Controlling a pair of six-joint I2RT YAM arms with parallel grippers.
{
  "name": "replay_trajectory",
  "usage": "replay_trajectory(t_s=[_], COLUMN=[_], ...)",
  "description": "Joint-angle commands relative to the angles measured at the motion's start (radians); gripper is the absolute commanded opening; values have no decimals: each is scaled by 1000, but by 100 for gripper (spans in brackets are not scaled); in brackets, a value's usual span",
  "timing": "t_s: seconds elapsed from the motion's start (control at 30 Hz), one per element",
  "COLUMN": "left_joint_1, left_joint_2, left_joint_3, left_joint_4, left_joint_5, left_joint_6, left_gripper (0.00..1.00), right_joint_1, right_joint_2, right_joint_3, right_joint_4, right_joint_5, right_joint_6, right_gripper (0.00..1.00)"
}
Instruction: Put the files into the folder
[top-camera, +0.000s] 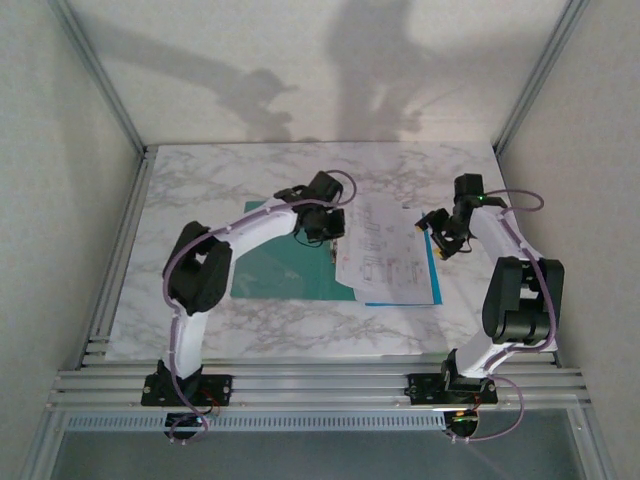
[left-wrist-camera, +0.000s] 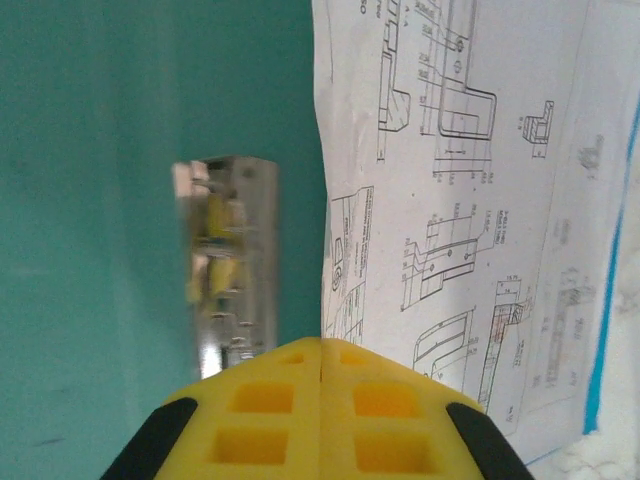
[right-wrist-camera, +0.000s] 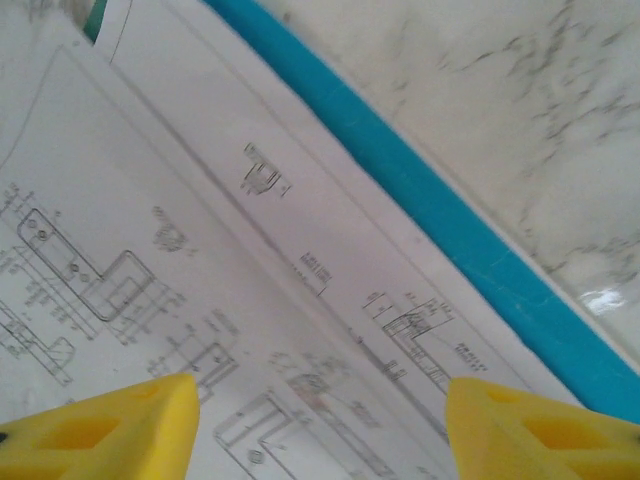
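The teal-green folder (top-camera: 270, 278) lies flat on the marble table under my left arm. The files (top-camera: 385, 255), white sheets with technical drawings, lie overlapping its right part, with a bright blue strip (top-camera: 433, 275) along their right edge. My left gripper (top-camera: 328, 232) is shut, its yellow tips (left-wrist-camera: 320, 345) right at the left edge of the files (left-wrist-camera: 480, 200), over the folder (left-wrist-camera: 100, 200); the left edge of a white sheet is pinched between the fingers. My right gripper (top-camera: 440, 235) hangs open just above the right side of the files (right-wrist-camera: 200, 200), beside the blue strip (right-wrist-camera: 420, 180).
A small clear clip-like piece (left-wrist-camera: 228, 260) sits on the folder left of the sheets. Bare marble table (right-wrist-camera: 520, 100) lies right of the blue strip. Metal frame posts and white walls close in the table (top-camera: 250, 170) at the left, right and back.
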Motion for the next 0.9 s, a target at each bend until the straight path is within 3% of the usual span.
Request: replay_trajectory(t_s=[0.0,0.27,0.5,0.87], left_joint_1=[50,129,166,205], left_joint_2=[-65,-119,-131,-143], left_joint_3=[-59,-153,-199,-249], left_joint_4=[-68,-97,-103,-91], left_joint_5=[-60,-166,-219,-245], left_joint_6=[78,174,218,235], left_gripper=[0,0,0,0], right_joint_1=[41,161,273,366], right_joint_2=[20,118,258,455], right_joint_3=[15,66,186,374], right_joint_4=[28,119,113,92], right_joint_5=[-43,-147,-146,-165], right_joint_6=[-35,-55,-53,-37], right_gripper=[67,67,65,64])
